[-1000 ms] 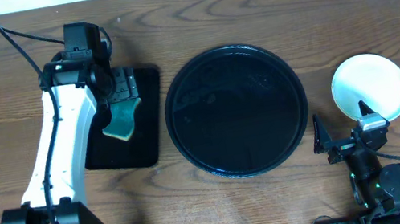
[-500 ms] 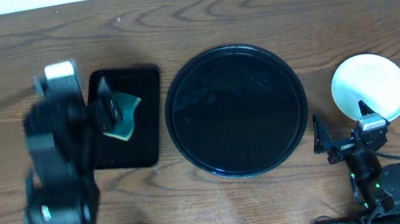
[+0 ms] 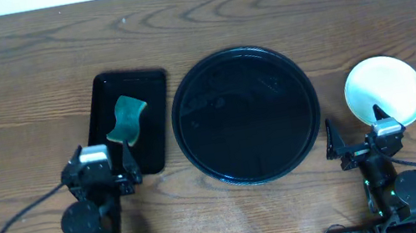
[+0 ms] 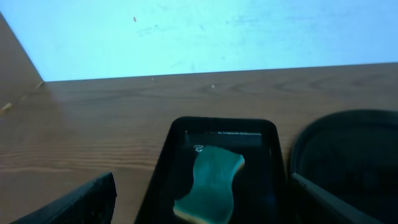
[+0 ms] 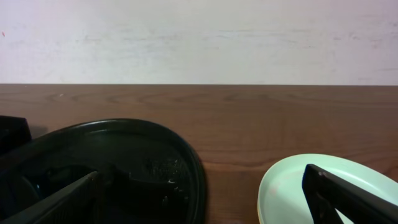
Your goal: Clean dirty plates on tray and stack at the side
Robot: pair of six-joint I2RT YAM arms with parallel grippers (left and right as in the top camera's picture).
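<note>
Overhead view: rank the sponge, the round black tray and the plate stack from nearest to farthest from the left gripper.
From the left gripper:
1. sponge, just ahead, on the rectangular tray
2. round black tray, mid-table
3. plate stack, far right

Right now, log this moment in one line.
tray: no plates | plates: stacked beside tray | sponge: on rectangular tray | left gripper: open | right gripper: open
</note>
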